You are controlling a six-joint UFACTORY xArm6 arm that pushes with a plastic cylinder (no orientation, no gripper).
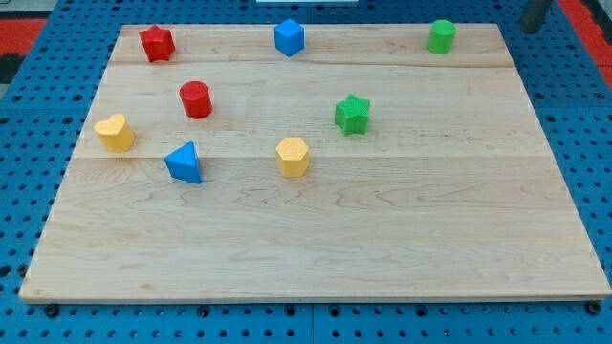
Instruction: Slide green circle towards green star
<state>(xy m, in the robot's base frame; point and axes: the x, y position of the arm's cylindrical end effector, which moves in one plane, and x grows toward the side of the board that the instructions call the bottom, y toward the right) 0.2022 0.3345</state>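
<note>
**Green circle sat at the worktop's far right corner, apart from the green star**

The green circle (441, 36) stood upright near the view's top right corner of the wooden worktop (382, 239), close to its top edge. The green star (352, 114) lay lower and to the view's left of it, well apart, with bare wood between the two.

My tip (529, 29) showed only as the dark rod's end at the view's top right, beyond the worktop's edge over the blue pegboard (583, 115). It was to the view's right of the green circle, near it but not touching. The rod carries no fingers, so there was no opening or grasp to tell of.

No tray, bowl or box stood on the worktop; every block rested straight on the wood.

Along the top edge, a red star (157, 43) sat at the view's left and a blue cube (289, 37) near the middle. A red cylinder (196, 99) stood below and to the right of the red star. A yellow heart-like block (115, 133) lay near the left edge, with a blue triangle (185, 163) just lower to its right. A yellow block (293, 157), roughly hexagonal, sat to the lower left of the green star.
</note>
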